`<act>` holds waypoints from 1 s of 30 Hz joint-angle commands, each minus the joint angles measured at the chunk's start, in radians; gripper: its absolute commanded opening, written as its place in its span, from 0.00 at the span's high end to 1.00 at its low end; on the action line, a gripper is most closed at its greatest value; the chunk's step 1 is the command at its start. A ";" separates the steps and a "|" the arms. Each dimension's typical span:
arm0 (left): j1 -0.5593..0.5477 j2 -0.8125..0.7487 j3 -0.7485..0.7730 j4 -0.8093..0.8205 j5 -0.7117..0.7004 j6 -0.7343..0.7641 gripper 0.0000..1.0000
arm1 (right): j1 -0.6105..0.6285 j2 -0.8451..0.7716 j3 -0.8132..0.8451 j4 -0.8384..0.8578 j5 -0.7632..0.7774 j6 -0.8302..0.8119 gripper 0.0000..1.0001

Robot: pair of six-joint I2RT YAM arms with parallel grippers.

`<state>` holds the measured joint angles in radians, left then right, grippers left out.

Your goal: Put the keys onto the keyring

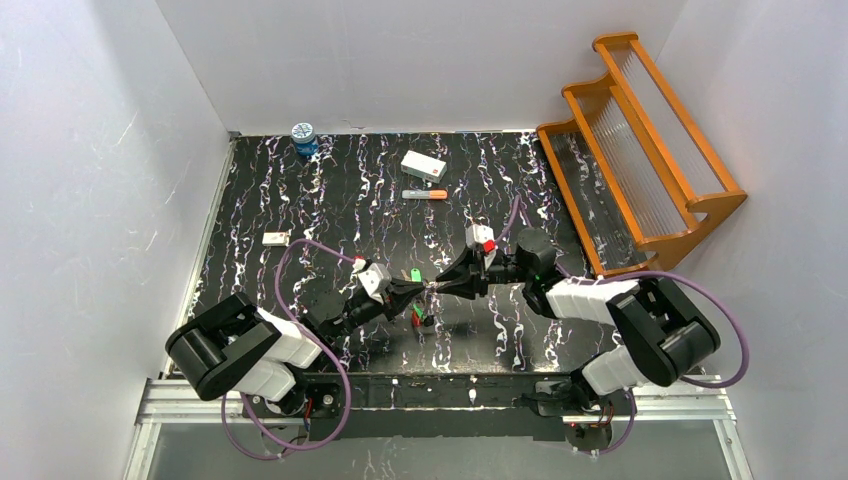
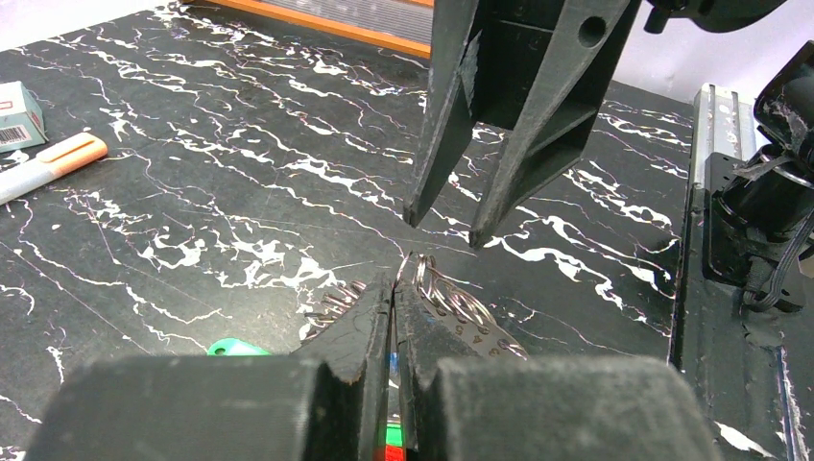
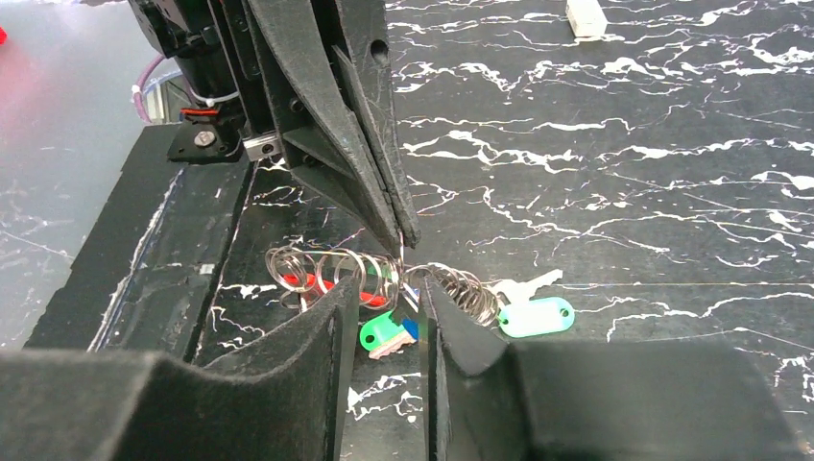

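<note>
The keyring [image 3: 307,268] is a string of thin silver loops with a red part, hanging over the black marbled table [image 1: 330,200]. My left gripper [image 2: 395,281] is shut on one of its loops [image 2: 443,291] and holds it up. In the right wrist view the left gripper's fingers [image 3: 384,182] come down from above. My right gripper [image 3: 389,280] faces it tip to tip, its jaws apart around a green-headed key [image 3: 384,337] and a blue-headed one [image 3: 410,327]. From above, both grippers [image 1: 420,290] [image 1: 440,287] meet over the keys [image 1: 418,317].
A pale green tag [image 3: 538,316] with a silver key is beside the loops. An orange-tipped marker [image 1: 425,194] and a white box [image 1: 423,165] lie further back, with a blue jar [image 1: 303,137], a small white block [image 1: 275,238] and an orange wooden rack [image 1: 640,150].
</note>
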<state>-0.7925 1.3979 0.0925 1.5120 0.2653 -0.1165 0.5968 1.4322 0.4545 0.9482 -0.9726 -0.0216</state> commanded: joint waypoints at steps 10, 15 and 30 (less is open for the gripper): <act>-0.003 -0.029 -0.018 0.083 -0.042 -0.014 1.00 | 0.001 0.082 0.043 0.262 0.040 0.142 0.53; -0.003 -0.018 -0.023 0.083 -0.089 -0.054 1.00 | 0.000 0.113 0.059 0.281 0.053 0.160 0.54; -0.004 0.233 0.006 0.276 -0.092 -0.227 1.00 | -0.023 0.172 0.031 0.246 0.023 0.137 0.60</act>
<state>-0.7967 1.5898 0.0849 1.5913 0.1795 -0.3092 0.5797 1.5742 0.4812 1.1553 -0.9234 0.1295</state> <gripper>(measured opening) 0.010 0.414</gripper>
